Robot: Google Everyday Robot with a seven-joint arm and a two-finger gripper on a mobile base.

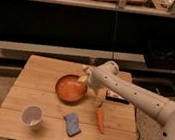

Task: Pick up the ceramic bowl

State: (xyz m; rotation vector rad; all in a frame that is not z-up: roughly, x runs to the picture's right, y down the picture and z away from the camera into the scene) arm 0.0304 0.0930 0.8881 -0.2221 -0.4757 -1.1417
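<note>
Table (pixel 39 74): pale wooden slats. Its near edge lies close to the bottom of the frame, and its lower right corner is just left of the robot's white body. There is bare wood at upper left and along the left side.
Arm (pixel 137 96): white, stretched from the lower right of the frame to the middle, low over the table's right rear part.
Bowl (pixel 69 89): orange-brown and upright, in the middle of the table. Its upper right rim is hidden by the claw.
Dark flat thing (pixel 118 97): half behind the arm, and I cannot tell what it is.
Cup (pixel 32 116): white, at lower left near the front edge.
Carrot (pixel 100 120): lower right of the bowl, apart from it.
Sponge (pixel 73 124): blue, between the cup and the carrot.
Claw (pixel 84 77): at the bowl's upper right rim, spread wide. Contact with the rim is unclear.
</note>
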